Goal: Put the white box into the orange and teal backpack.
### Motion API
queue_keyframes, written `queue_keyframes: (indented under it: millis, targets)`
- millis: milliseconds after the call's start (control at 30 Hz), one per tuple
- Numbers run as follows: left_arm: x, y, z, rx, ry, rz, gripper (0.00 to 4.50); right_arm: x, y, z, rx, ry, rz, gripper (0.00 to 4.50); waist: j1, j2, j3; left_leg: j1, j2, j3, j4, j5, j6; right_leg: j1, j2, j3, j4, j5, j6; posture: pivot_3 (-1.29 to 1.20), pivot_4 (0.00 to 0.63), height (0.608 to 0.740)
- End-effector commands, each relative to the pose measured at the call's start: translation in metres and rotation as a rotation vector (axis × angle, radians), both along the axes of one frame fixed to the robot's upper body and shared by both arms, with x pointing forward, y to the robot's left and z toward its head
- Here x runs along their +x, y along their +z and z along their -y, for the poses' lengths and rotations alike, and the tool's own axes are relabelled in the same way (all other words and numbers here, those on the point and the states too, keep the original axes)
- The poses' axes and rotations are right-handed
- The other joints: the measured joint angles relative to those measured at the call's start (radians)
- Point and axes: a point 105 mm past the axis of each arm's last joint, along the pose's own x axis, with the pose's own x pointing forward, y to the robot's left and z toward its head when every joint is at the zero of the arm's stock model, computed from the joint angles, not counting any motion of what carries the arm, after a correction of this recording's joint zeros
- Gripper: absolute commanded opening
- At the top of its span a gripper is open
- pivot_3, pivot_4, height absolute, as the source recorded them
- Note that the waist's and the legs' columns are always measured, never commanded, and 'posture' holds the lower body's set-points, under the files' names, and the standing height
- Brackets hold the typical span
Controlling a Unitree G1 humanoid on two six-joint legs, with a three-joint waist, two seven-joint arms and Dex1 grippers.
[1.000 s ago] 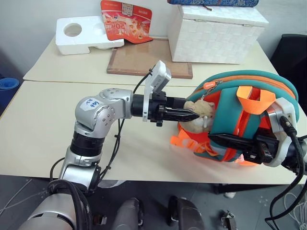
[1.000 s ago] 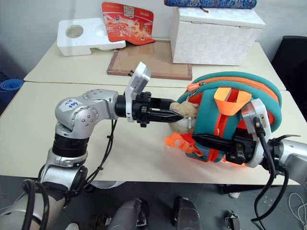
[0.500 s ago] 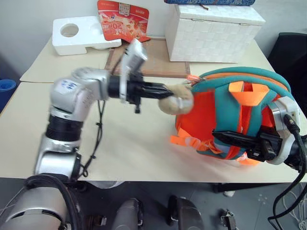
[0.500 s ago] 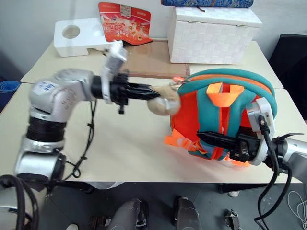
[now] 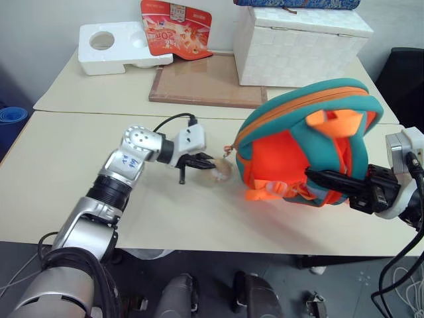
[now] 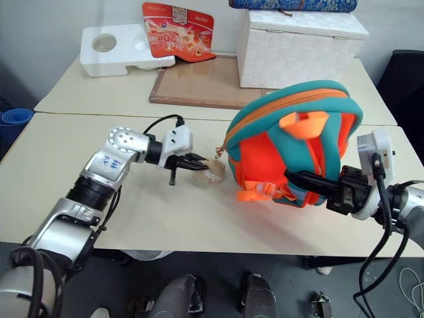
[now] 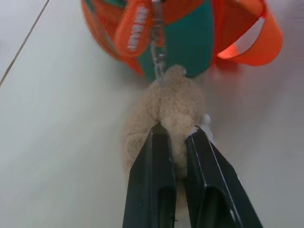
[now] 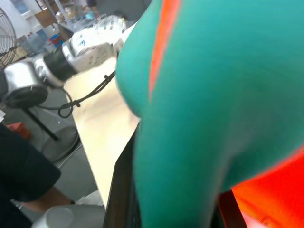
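Plush toy (image 7: 166,109) pulled down onto beige table (image 5: 79,172), backpack (image 5: 298,146) tilted

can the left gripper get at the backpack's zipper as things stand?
Probably not yet: the left gripper is shut on the plush toy, pulled out sideways on its chain. The backpack zipper seam faces it, unobstructed, once it lets go.

Landmark: backpack (image 5: 301,149), tilted over to the left at the near table (image 5: 59,179), toward its right end. Plush toy (image 5: 216,171) lies on the table just left of the backpack, tethered to it. Left gripper (image 5: 202,163) is left of the backpack, at the toy. Right gripper (image 5: 324,179) is against the backpack's front right side. Behind the backpack: chest (image 5: 298,46) on the far table. Behind and left: board (image 5: 202,83), card (image 5: 175,26), foam block (image 5: 116,46) farthest left.
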Motion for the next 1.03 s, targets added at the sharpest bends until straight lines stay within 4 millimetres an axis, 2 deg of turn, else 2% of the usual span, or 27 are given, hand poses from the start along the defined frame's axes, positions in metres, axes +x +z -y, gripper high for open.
queue_keyframes:
  millis: [33,100,200,433,533,600,667,767,867,933,1033]
  targets:
    - [-0.003,-0.002,0.002,-0.023,0.027,-0.017,0.02,0.000,0.008,-0.002,0.009,0.005,0.047,0.00,-0.003,0.000,0.000,0.000,0.000,0.000,0.000,0.000,0.000,0.000,0.000,0.000,0.000,0.000,0.000,0.00,0.150,0.740]
    - [-0.001,0.001,0.001,-0.044,0.048,-0.020,0.02,0.001,0.007,-0.002,0.009,0.002,0.046,0.00,-0.003,0.000,0.000,0.001,0.000,0.000,0.000,0.000,0.000,0.000,0.000,0.000,0.000,0.000,0.000,0.00,0.150,0.740]
    - [0.001,0.010,-0.008,-0.083,0.072,-0.055,0.00,0.003,0.006,0.000,0.021,-0.002,0.013,0.89,-0.004,0.000,0.000,0.001,0.000,0.000,0.000,0.000,0.000,0.000,0.001,-0.001,0.000,0.000,0.000,0.00,0.150,0.740]
    - [-0.010,0.046,-0.043,-0.191,0.093,-0.174,2.28,0.001,0.013,0.031,-0.049,-0.044,-0.035,3.30,-0.007,0.000,0.000,0.000,0.001,0.000,0.000,0.000,0.000,0.000,0.002,-0.003,0.001,0.000,0.000,0.00,0.150,0.740]
    - [-0.022,0.068,-0.074,-0.228,0.088,-0.203,3.23,-0.001,0.018,0.060,-0.138,-0.100,-0.038,4.36,-0.006,0.000,0.000,0.000,0.000,0.001,0.000,0.000,0.000,0.000,0.002,-0.003,0.001,0.000,0.000,0.00,0.150,0.740]
    - [-0.035,0.084,-0.096,-0.234,0.086,-0.215,3.86,-0.001,0.021,0.083,-0.201,-0.152,-0.041,4.50,-0.008,0.000,0.000,0.000,0.000,0.001,0.000,0.000,0.000,0.000,0.003,-0.003,0.000,0.000,0.000,0.00,0.150,0.740]
    - [-0.043,0.095,-0.108,-0.243,0.091,-0.233,4.46,-0.004,0.025,0.097,-0.219,-0.169,-0.056,4.50,-0.008,0.000,0.000,0.000,0.000,0.001,0.000,0.000,0.000,0.000,0.004,-0.004,0.000,0.000,0.000,0.00,0.150,0.740]
    - [-0.058,0.117,-0.134,-0.274,0.140,-0.225,4.46,-0.013,0.035,0.125,-0.243,-0.213,-0.073,4.50,-0.007,0.001,0.000,0.001,0.000,0.002,0.000,0.000,0.000,0.000,0.003,-0.004,0.001,0.000,0.000,0.00,0.150,0.740]
    - [-0.073,0.126,-0.145,-0.298,0.162,-0.215,4.46,-0.016,0.041,0.134,-0.243,-0.235,-0.066,4.50,-0.008,0.001,0.000,0.001,0.000,0.002,0.000,0.000,0.000,0.000,0.003,-0.004,0.000,0.000,0.000,0.00,0.150,0.740]
    - [-0.079,0.124,-0.143,-0.321,0.172,-0.202,4.46,-0.013,0.039,0.134,-0.251,-0.249,-0.037,4.50,-0.009,0.001,0.000,0.001,0.001,0.002,0.000,0.000,-0.001,0.000,0.002,-0.002,0.000,0.000,0.000,0.00,0.150,0.740]
    - [-0.070,0.110,-0.130,-0.336,0.220,-0.142,4.46,0.000,0.031,0.134,-0.238,-0.295,-0.009,4.50,-0.007,0.001,0.000,0.002,0.001,0.000,0.000,0.000,-0.002,0.000,-0.001,0.002,-0.002,0.000,0.000,0.00,0.150,0.740]
